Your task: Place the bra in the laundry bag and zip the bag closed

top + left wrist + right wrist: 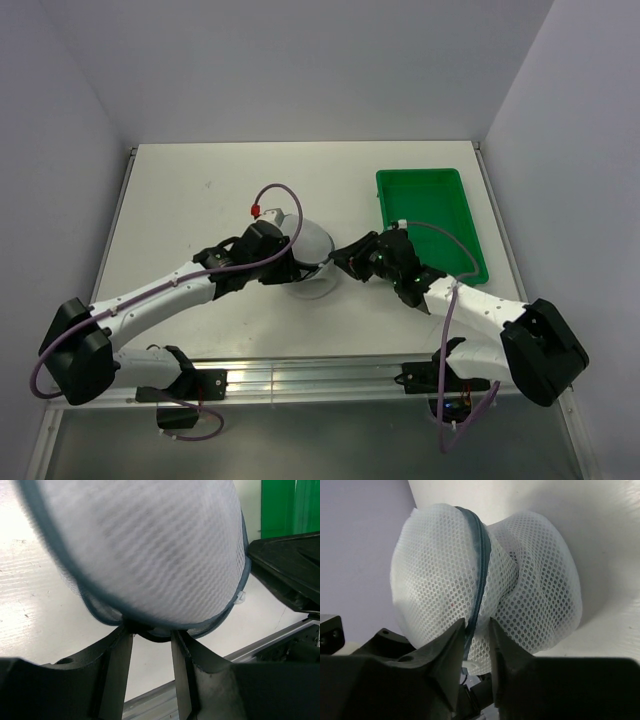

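Laundry bag [312, 248], a small pale grey-white mesh pouch edged by a dark zipper, sits at mid-bench, bulging and rounded, between the two arms. White bench [190, 200] beneath; a soft shadow lies along the bag's near side. Left gripper [290, 263] meets the bag from the left, right gripper [336, 262] from the right, both at its near lower edge. In the left wrist view the bag [150, 550] fills the upper frame and the left gripper [150, 639] has its black fingers [119, 665] drawn in on the bag's dark-edged bottom seam, the tips apart with nothing pinched between them. In the right wrist view the bag [485, 575] shows two puffed lobes with the dark zipper [481, 555] running down the crease between them. The right gripper [477, 632] has its fingers [451, 647] nearly pressed together, with the lower end of the zipper line caught in the narrow gap. Bra: not made out as such; only faint grey shading behind the mesh, so cannot tell how it lies inside. Rectangular green plastic tray [425, 215] stands on the bench just right of the bag, near the right gripper and apart from it; its corner shows in the left wrist view [285, 505]. Purple cable [280, 188] loops over the left wrist.
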Controlling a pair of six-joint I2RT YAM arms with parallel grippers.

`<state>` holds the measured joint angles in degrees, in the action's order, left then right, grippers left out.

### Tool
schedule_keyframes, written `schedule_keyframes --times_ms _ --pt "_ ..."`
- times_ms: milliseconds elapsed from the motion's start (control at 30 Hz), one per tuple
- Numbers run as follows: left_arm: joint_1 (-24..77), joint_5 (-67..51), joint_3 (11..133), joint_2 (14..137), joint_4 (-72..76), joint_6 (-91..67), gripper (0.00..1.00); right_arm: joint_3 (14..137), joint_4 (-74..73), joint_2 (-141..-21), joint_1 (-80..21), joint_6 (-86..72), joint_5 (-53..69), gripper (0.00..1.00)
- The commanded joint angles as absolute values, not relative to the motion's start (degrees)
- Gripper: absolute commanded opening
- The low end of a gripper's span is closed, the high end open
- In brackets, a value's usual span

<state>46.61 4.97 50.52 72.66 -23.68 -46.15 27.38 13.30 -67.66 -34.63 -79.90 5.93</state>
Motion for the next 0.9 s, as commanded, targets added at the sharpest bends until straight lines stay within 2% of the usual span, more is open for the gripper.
schedule_keyframes --times_ms 0,267,500,733,867 --pt "46.9 3.8 52.9 72.9 -21.9 -45.3 0.42 31.6 14.1 -69.4 -34.5 -77.4 7.8 0.31" --pt "46.9 4.4 55.4 73.0 -24.0 -43.9 0.42 32.8 15.0 -71.2 -35.3 -76.5 8.8 0.01" --pt "47.9 5.3 59.4 71.3 -28.5 -43.9 0.43 32.1 11.6 -66.1 -36.0 -75.8 3.2 0.0" --pt "56.1 9.4 65.3 70.3 -33.0 -46.5 0.46 33.3 9.1 -64.9 -38.7 -76.2 -2.0 0.0" --pt "59.9 10.9 62.1 69.8 -30.1 -50.7 0.46 32.3 9.8 -64.6 -38.8 -76.9 -2.5 0.0"
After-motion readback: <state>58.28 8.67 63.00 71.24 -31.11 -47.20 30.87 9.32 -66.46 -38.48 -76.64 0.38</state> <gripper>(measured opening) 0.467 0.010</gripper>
